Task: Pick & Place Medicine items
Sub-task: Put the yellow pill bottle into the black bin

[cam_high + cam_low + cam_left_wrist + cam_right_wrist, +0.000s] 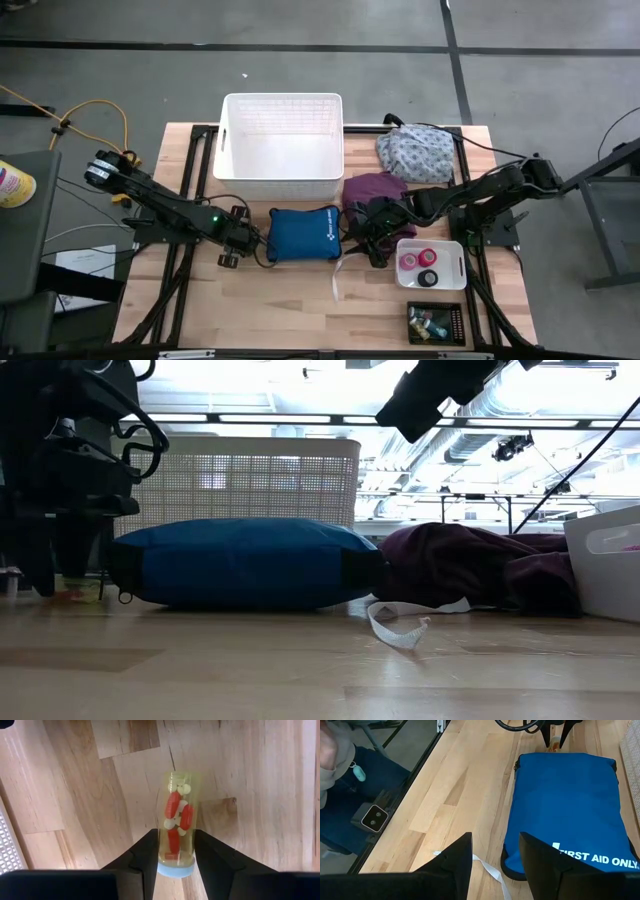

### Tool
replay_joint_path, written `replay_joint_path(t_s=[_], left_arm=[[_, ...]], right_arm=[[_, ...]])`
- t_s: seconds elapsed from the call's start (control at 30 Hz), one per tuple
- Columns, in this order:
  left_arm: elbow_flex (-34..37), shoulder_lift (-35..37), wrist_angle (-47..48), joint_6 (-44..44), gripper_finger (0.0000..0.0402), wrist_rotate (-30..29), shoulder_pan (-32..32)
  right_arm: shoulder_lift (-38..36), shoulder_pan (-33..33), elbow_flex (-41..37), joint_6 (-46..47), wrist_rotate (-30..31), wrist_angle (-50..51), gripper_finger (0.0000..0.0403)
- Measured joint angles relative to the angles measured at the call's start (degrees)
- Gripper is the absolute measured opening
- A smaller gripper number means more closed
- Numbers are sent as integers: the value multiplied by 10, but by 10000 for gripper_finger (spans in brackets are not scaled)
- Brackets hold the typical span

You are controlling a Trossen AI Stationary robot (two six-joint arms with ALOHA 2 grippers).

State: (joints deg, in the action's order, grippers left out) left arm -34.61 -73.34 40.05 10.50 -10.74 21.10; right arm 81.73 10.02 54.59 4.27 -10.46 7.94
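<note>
The left gripper (231, 243) sits low over the table (180, 310), just left of the blue first-aid pouch (305, 235). In the left wrist view its 2 dark fingers (150, 852) close against the sides of a clear greenish vial (177, 822) near its pale blue cap end. The vial holds red capsules and small white pills, with bare wood planks behind it.

The right gripper (372, 243) hangs at the pouch's right end, in front of the purple cloth bundle (372, 188). In the right wrist view its fingers (457, 855) stand apart with nothing between them, above the pouch's printed end and a thin white strap (485, 867) lying on the wood.

A small white tray (452, 280) sits near the table's right edge, just right of the right gripper. It holds a pink bandage roll (410, 261), a red roll (432, 257) and a black roll (428, 278). In front of it, a dark tray (456, 322) holds several more small items, too small to tell apart.

A large white basket (283, 165) stands at the back of the table, with a floral cloth bundle (415, 152) to its right. Part of a person (332, 750) shows beyond the table edge in the right wrist view.
</note>
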Motion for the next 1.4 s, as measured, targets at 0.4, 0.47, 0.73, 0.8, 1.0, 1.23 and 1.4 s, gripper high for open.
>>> replay_joint_path(t_s=[0.4,0.47,0.73,0.8,1.0,1.23,1.4], left_arm=[[-1,27,2,11,114,0,0],[-1,43,2,11,114,0,0],[-1,131,3,11,114,0,0],[-1,156,2,11,114,0,0],[-1,213,2,16,114,-11,0],[-1,220,-34,15,114,-25,0],[-2,220,-81,5,114,-47,0]], right_arm=[[0,0,0,0,0,0,149],[0,0,0,0,0,0,149],[0,0,0,0,0,0,149],[0,0,0,0,0,0,149],[0,0,0,0,0,0,149],[0,0,0,0,0,0,149],[0,0,0,0,0,0,149]])
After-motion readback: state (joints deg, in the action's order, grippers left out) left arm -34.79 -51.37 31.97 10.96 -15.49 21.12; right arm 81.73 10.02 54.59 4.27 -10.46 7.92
